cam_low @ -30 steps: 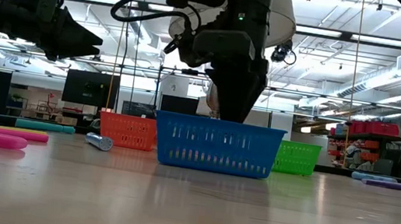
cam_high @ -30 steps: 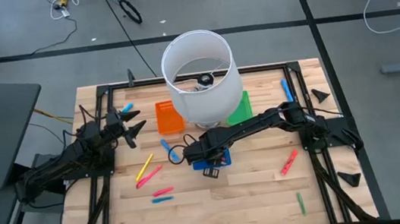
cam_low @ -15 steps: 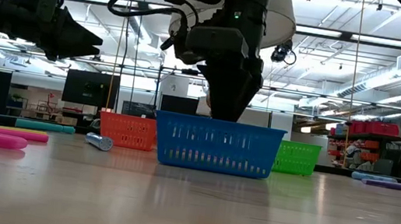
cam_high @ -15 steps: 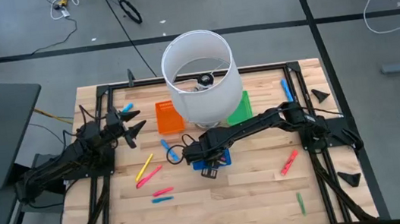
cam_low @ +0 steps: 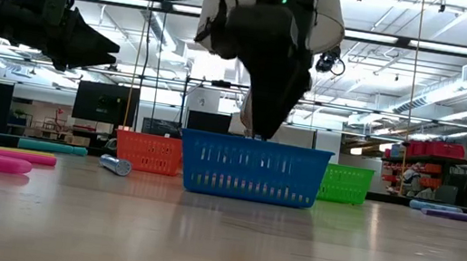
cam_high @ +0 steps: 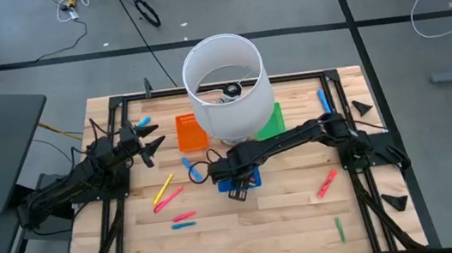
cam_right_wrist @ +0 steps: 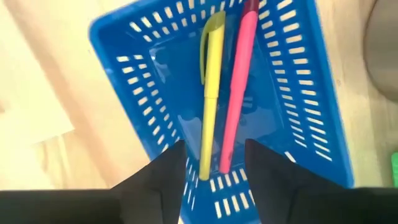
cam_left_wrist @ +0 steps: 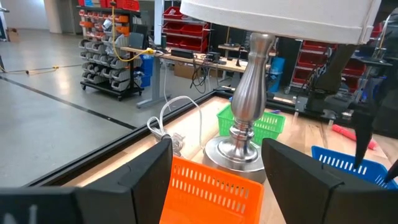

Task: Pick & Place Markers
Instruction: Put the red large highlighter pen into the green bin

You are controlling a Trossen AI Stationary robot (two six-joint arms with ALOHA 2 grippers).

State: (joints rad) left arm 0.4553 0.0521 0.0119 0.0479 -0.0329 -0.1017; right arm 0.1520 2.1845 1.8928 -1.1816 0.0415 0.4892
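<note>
the right gripper [cam_right_wrist: 211,163] points down over the blue tray [cam_right_wrist: 298,106], jaws apart and empty; a yellow marker [cam_right_wrist: 210,93] and a pink marker [cam_right_wrist: 237,87] lie inside. the left gripper [cam_high: 152,146] waits with jaws apart.

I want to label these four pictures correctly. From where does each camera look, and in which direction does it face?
High view: above, facing straight down on the wooden table; both arms show.
Low view: at table height, facing level past the blue basket; the arms enter from above.
Left wrist view: on the left arm, facing the lamp base; its open fingers show.
Right wrist view: above the blue basket, facing down on a yellow marker and a pink marker.
All four share the basket.
</note>
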